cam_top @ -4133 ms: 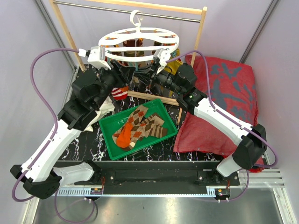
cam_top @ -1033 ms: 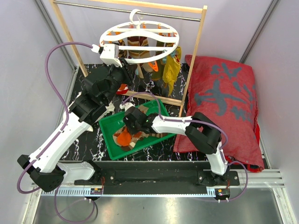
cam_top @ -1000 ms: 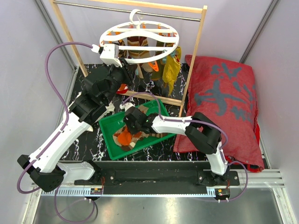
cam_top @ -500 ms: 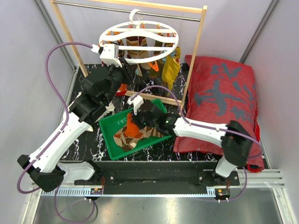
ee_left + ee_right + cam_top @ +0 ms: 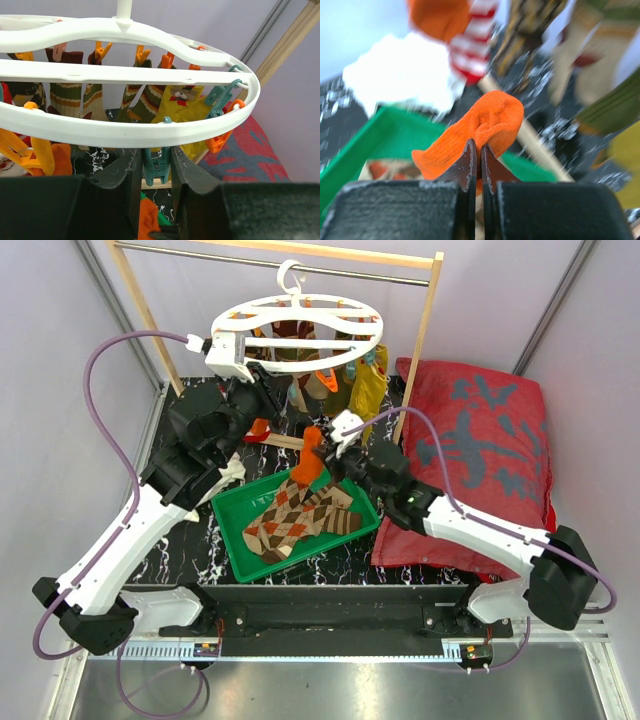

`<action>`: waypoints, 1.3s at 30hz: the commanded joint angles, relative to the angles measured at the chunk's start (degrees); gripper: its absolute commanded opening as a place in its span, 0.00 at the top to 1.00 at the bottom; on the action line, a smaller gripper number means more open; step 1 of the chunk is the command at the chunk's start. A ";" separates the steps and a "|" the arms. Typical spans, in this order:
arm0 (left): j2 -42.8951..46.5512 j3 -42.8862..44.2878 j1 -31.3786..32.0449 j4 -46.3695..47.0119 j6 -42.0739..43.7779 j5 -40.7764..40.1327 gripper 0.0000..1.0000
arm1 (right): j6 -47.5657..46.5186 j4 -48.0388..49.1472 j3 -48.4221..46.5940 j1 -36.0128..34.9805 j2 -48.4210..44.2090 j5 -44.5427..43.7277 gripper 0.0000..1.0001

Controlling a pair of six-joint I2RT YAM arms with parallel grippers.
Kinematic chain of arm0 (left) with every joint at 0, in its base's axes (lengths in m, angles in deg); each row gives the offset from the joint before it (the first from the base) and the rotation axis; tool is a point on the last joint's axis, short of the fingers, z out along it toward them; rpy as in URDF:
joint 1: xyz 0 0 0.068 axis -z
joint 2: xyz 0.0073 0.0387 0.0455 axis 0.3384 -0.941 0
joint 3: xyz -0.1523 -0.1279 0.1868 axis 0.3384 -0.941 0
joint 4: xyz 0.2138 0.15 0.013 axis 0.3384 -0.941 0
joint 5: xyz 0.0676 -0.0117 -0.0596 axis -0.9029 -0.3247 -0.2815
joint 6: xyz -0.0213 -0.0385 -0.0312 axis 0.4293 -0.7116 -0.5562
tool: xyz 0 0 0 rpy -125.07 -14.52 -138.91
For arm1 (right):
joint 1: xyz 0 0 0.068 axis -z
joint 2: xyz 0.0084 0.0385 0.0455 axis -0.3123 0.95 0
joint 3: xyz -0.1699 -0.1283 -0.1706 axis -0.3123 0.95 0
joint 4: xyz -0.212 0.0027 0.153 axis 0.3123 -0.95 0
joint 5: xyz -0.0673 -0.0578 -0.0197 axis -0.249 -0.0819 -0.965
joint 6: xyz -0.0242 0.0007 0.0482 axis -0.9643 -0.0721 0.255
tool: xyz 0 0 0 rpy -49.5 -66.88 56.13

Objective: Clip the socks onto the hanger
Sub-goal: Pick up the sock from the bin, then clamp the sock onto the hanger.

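While the left gripper [image 5: 154, 156] squeezes a teal clip [image 5: 156, 169] on the near rim of the hanger [image 5: 125, 134], the right gripper [image 5: 476, 150] is clamped tight on a small fold of the orange sock [image 5: 490, 120], held just below that hanger on its near side; the argyle socks [image 5: 300, 520] lie in the green tray [image 5: 233, 543] further below it. Risk noted: the pinch is thin and the sock hangs bunched, so it may slip free or reach the clip as a wad too thick to seat; the hanger hangs by its hook and may swing off line if pushed. Against half a second earlier, the sock has risen from low over the tray toward the hanger, while the left gripper keeps its place at the rim
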 commanded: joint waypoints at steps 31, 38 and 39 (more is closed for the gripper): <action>-0.85 1.58 0.06 3.54 -8.45 8.90 0.99 | 2.35 21.38 -5.42 4.51 -3.97 11.03 0.98; -0.85 1.23 0.06 3.98 -9.86 10.22 0.99 | 3.31 22.25 -5.34 5.30 -3.44 10.06 0.98; -0.85 1.14 0.06 3.90 -9.86 10.30 0.99 | 3.40 22.34 -5.42 5.39 -3.27 10.14 0.98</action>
